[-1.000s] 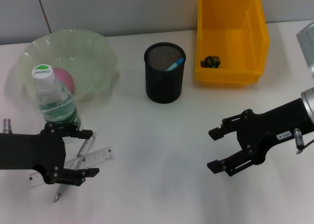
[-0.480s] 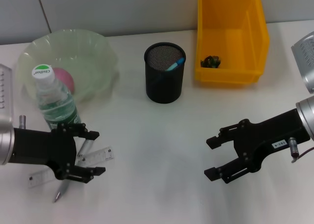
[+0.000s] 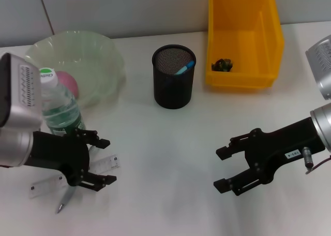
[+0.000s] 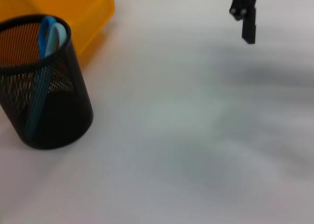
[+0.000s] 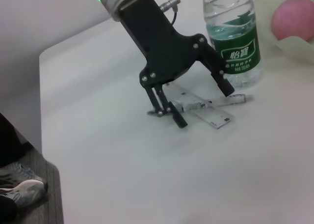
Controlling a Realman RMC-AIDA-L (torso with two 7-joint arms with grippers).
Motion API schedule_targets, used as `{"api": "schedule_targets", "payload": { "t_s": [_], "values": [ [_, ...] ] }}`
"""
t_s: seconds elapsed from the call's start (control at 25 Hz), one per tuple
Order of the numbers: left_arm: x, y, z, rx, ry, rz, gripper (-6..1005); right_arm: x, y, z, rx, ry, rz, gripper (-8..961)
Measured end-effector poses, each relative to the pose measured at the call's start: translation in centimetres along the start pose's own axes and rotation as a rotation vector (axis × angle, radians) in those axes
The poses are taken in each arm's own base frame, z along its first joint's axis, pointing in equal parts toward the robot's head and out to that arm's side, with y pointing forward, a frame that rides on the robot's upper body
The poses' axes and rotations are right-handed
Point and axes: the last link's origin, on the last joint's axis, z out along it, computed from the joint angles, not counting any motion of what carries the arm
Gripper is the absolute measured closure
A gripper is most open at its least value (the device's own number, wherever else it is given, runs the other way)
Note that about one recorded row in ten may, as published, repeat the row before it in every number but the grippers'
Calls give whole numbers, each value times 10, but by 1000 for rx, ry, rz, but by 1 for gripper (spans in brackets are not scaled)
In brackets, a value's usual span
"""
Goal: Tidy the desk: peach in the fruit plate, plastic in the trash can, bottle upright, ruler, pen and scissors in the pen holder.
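Clear flat ruler (image 3: 77, 173) under open left gripper (image 3: 103, 161), black mesh pen holder (image 3: 174, 76)

Not much extra going on here: a plain white tabletop (image 3: 165, 143) is taking up nearly the whole head view, with a pale grey wall (image 3: 129, 8) running along behind it, a thin vertical seam showing near its left end. In the right wrist view, somebody's grey sneaker (image 5: 19, 187) is sitting on the floor (image 5: 51, 204) just past the table's edge, with a dark trouser leg (image 5: 10, 140) hanging above it.
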Motion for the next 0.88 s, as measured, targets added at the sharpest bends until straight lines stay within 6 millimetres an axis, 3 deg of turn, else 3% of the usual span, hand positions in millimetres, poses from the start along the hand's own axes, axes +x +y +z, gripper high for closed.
{"api": "schedule_targets", "payload": {
  "t_s": [0.88],
  "values": [
    [3,-6,16,-4,-87,1,172,1,-1,4,-1,12,6,101]
  ]
}}
